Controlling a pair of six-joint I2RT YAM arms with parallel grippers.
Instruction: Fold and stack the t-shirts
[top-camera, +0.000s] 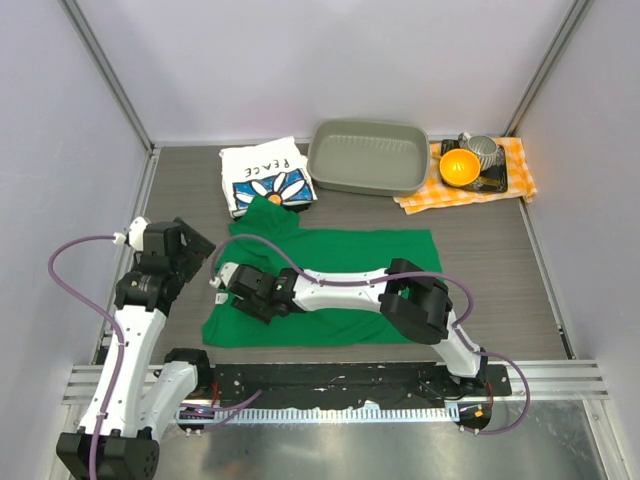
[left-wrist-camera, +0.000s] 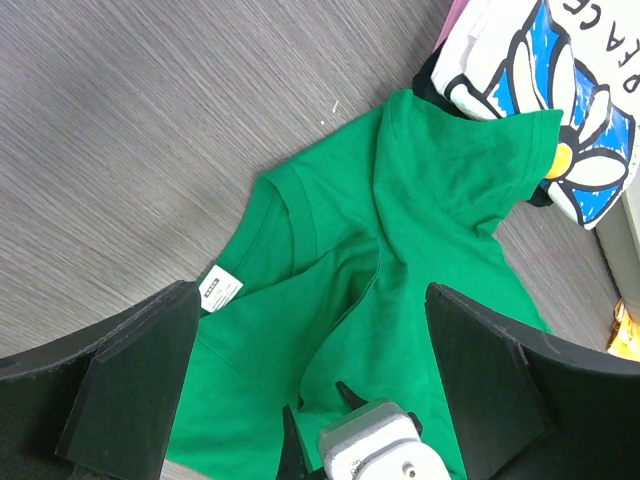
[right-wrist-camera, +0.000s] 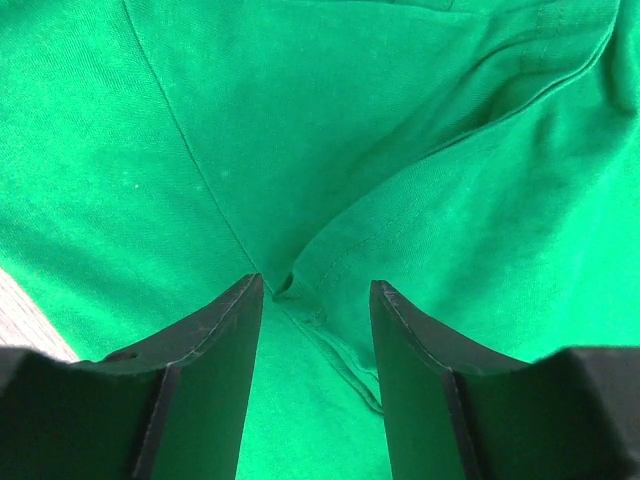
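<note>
Grey tabletop (top-camera: 480, 280), green t-shirt (top-camera: 350, 250): your right claw (right-wrist-camera: 315, 288) sits half-open astride a hem fold (right-wrist-camera: 345, 240), left claw (left-wrist-camera: 310, 292) wide open; pinching extra layers would bunch it

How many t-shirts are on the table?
2: the green t-shirt spread mid-table, and the folded PEACE t-shirt behind it, left of the grey tub. None seems hidden.

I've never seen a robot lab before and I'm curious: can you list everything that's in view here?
green t-shirt: one, bright green, spread mid-table
white t-shirt: one, white with blue daisy print, folded, far left
tub: one, grey, far middle
checked cloth: one, orange-white, far right
bowl: one, orange, on checked cloth
cup: one, silvery, beside bowl
left tool: one, black, open, left of green t-shirt
right tool: one, black, open, on green t-shirt
</note>
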